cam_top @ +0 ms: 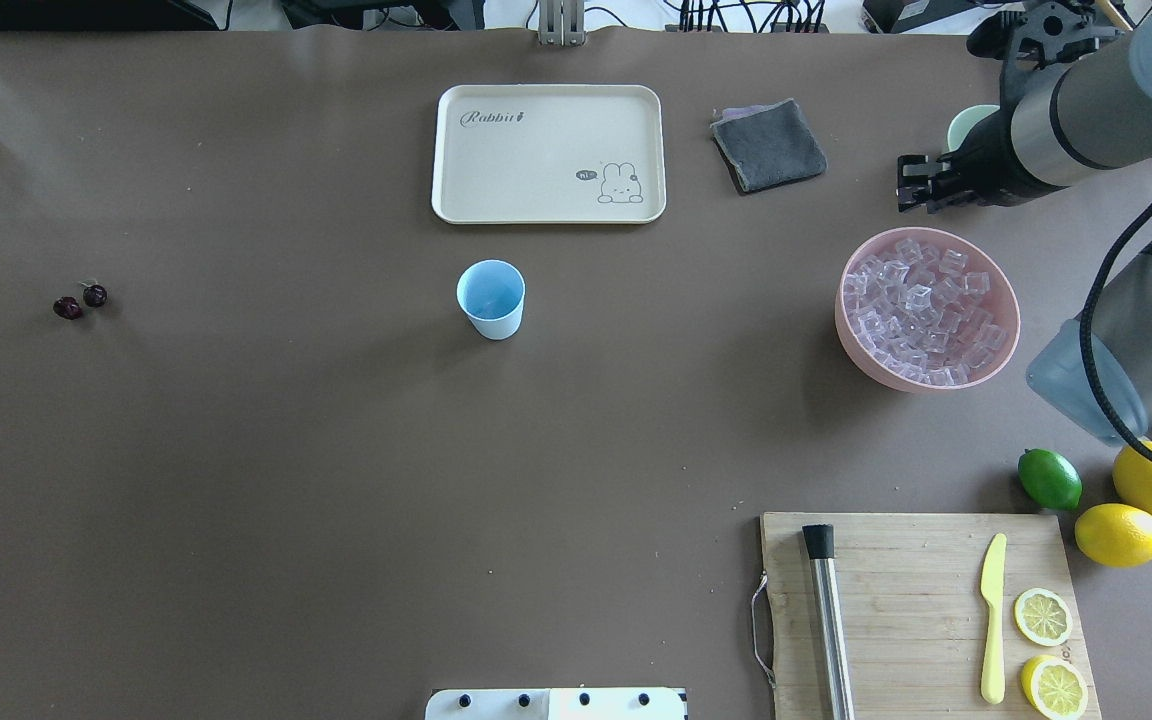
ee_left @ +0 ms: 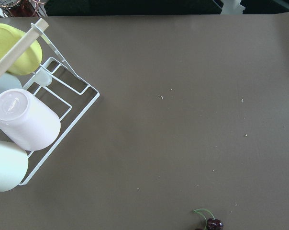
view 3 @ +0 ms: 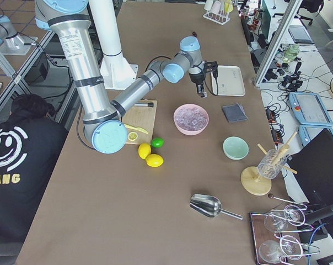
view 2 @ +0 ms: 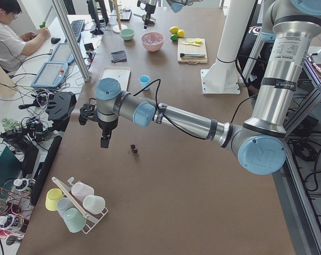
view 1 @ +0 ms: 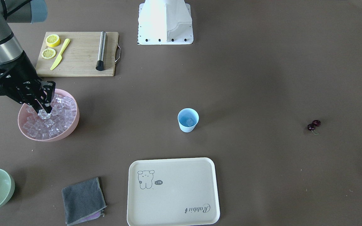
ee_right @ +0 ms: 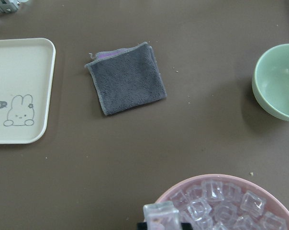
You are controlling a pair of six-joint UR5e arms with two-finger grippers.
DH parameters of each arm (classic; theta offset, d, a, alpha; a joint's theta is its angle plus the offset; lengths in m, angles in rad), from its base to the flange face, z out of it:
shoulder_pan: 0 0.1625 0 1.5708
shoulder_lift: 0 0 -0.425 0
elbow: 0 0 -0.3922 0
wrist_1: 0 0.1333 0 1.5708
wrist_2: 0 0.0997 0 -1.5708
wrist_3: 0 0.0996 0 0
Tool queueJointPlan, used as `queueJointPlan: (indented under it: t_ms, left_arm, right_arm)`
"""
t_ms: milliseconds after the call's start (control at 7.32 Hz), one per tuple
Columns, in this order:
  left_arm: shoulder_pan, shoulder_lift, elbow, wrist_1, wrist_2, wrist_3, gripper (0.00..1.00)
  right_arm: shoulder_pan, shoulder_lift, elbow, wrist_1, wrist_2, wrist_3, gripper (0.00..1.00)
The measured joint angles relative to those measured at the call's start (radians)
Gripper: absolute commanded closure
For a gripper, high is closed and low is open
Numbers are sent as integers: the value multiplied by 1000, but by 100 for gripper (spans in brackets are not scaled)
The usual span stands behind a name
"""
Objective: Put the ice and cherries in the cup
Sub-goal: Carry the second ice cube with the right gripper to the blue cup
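Silver tubular arms [view 3: 81, 61] with pale-blue joint caps [view 2: 259, 155], black cables [cam_top: 1088, 310], black pincers [view 1: 45, 110]

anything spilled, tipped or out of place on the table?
Nothing spilled or tipped. The cup stands upright, the ice sits inside the pink bowl, and no stray cubes are visible. The cherries lie on the bare table, well apart from the cup.

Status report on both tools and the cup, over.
Right tool shut on one ice cube over the pink bowl. Left tool near the cherries, state unclear. Cup upright, one cube seems inside; nothing between bowl and cup.
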State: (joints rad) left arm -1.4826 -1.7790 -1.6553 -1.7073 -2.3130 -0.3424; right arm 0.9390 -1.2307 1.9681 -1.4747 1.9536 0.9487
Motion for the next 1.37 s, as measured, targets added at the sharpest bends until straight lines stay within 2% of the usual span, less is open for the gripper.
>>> queueJointPlan:
  t_ms: [273,547,820,1367]
  left_arm:
    - [1,3,-12,0,0,-1,2]
    - [1,4,-18,0,0,0,2]
    - [3,1,-28,1,0,-5,2]
    - [14,0,-41,-1,0,-12,2]
  right_arm:
    - [-55,122,-47,-2,-21,41,100]
    - [-164,241,-113,3,-116,127,100]
    - [-254,303,-143,24,-206,181,100]
    - [-330,422,-375,253,-264,190,100]
